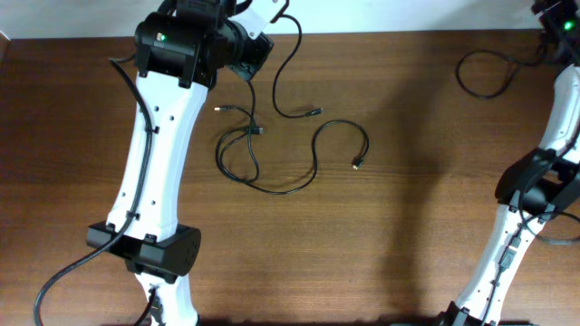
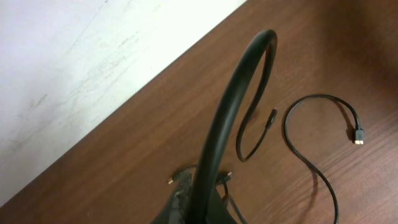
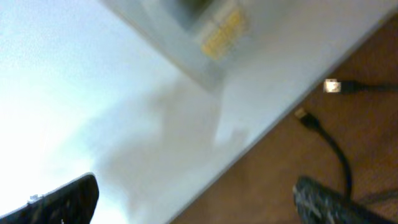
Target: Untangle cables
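A: Seeing cables [image 1: 252,132] knotted left of centre in overhead view. Left gripper [image 1: 249,54], upper left: clamped or apart?
B: Clamped, on a cable. Right gripper [image 3: 193,199], by its wrist view: fingers apart, nothing between. Risk of tightening the knot by pulling one strand hard.

The table [image 1: 408,226] is dark brown with fine wood grain. The cables [image 2: 227,112] are black, with silvery or gold plug tips. The left arm [image 1: 154,172] and right arm [image 1: 507,244] are white with black joints. The wall [image 2: 74,62] is off-white with faint grey scuffs.
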Controlling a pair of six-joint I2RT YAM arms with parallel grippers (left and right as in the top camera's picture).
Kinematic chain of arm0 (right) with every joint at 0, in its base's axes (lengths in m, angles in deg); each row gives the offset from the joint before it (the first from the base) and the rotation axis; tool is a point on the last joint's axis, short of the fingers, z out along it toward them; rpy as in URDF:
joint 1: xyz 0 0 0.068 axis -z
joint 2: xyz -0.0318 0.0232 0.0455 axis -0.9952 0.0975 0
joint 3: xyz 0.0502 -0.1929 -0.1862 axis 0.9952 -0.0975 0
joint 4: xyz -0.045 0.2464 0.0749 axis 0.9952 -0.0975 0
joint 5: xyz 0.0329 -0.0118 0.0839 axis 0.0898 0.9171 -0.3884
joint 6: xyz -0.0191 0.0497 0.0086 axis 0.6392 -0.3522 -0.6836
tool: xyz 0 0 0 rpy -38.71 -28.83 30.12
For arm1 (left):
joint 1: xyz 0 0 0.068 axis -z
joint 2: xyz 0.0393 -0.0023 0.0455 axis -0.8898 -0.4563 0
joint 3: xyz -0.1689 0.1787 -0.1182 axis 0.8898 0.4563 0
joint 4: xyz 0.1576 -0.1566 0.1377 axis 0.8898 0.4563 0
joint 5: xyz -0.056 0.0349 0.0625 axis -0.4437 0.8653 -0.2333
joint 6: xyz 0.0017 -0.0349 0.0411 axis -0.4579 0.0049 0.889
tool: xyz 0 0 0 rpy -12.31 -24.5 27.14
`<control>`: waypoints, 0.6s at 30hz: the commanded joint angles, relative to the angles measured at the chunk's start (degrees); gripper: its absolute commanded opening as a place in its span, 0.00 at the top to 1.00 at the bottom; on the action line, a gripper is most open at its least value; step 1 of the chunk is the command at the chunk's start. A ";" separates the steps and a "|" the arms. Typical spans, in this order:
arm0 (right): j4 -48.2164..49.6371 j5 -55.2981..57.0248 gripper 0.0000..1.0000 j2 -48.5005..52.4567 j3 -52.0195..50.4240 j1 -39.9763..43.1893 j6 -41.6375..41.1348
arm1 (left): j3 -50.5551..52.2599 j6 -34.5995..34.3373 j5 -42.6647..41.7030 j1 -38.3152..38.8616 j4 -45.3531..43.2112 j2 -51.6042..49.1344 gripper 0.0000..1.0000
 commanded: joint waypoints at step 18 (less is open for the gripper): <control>-54.88 -16.06 0.01 -14.84 15.82 -31.50 72.59 | -0.48 -2.71 -0.85 -0.68 -13.68 0.68 1.00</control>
